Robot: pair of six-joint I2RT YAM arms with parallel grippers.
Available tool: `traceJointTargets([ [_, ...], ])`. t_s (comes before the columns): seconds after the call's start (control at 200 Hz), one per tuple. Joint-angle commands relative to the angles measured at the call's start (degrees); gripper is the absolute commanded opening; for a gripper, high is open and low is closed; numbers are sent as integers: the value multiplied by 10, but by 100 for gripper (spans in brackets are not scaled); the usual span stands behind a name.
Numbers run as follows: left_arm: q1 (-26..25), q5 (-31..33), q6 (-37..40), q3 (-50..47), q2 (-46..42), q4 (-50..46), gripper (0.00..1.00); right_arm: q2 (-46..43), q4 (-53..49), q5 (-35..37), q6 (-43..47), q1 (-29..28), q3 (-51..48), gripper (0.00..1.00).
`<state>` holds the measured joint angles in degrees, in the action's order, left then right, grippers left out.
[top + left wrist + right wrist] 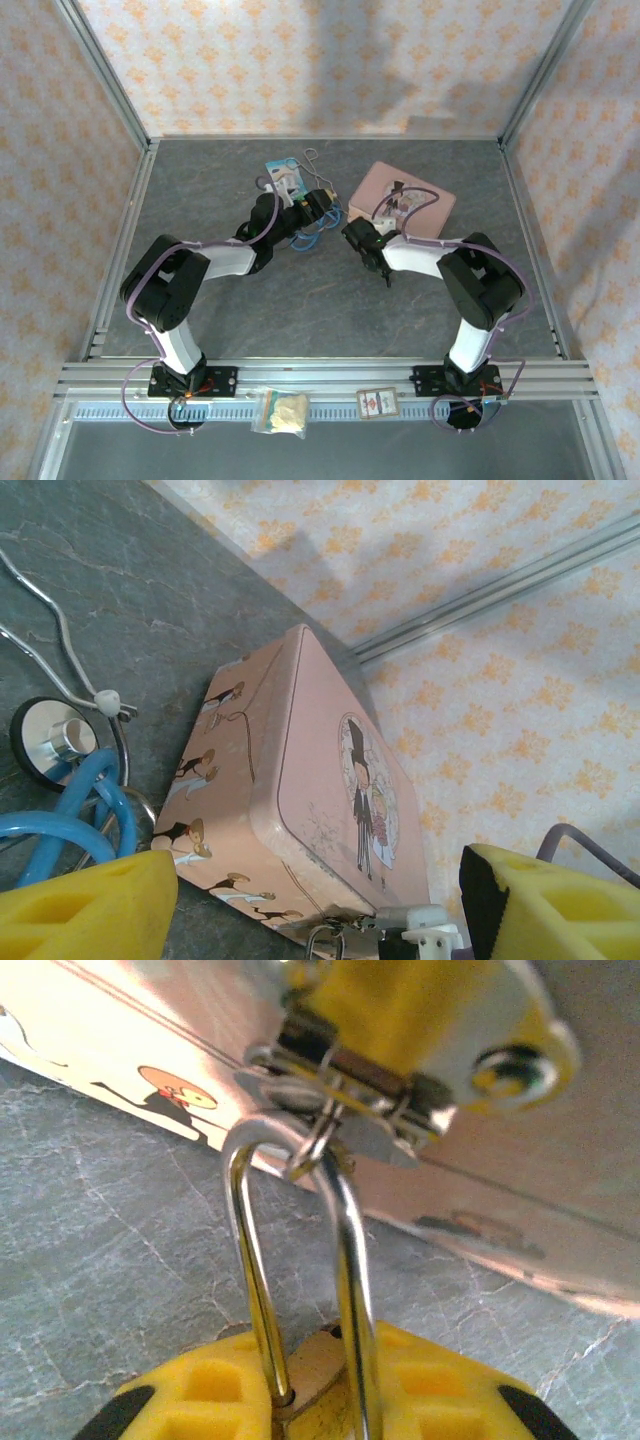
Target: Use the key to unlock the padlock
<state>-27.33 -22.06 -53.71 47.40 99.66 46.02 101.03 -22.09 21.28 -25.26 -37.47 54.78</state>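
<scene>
Right end effector, seen close from its own wrist camera, has its two yellow fingers pressed together on the small brass body of the padlock. The body sits between the fingers, at the bottom of the view. The padlock's thin silver shackle rises upright from the body and loops through a silver latch on the side of a pink tin. Only the left leg of the shackle goes down into the body; the right leg is outside it. The padlock hangs just above the grey, marbled surface, right against the tin's side wall.

From above, the tin lies toward the far right of the surface, with the right arm reaching in to its near left corner.

Left end effector has its yellow fingers spread wide apart, with nothing between them. It points at the tin from the left, near it but apart from it. The tin's lid bears a cartoon couple, and small cartoon figures run along its side.

Just left of the tin lies a stethoscope, with a round silver chest piece, blue tubing and thin metal ear tubes.

On the near rail, between the two arm bases, rest a small clear bag of pale material and a small card.
</scene>
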Motion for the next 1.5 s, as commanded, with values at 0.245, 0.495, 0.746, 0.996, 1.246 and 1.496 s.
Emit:
traceJointTargets([
  [0.245, 9, -1, -5, -23, -36, 40, 73, -59, 32, -56, 90, 11, 8, 0],
  [0.495, 8, -5, -12, -33, -37, 51, 73, -76, 85, -145, 182, 49, 4, 0],
  [0.746, 8, -17, -19, -39, -34, 64, 73, -66, 116, -194, 217, 83, 5, 0],
  [0.996, 4, -18, 12, 17, 9, 32, 73, -104, 102, -250, 235, 87, -33, 0],
  [1.246, -5, -19, 54, 146, 112, -39, 73, -115, 87, -342, 186, 89, -64, 0],
  [1.496, -27, -25, 61, 193, 171, -65, 73, -135, 79, -348, 164, 97, -90, 0],
])
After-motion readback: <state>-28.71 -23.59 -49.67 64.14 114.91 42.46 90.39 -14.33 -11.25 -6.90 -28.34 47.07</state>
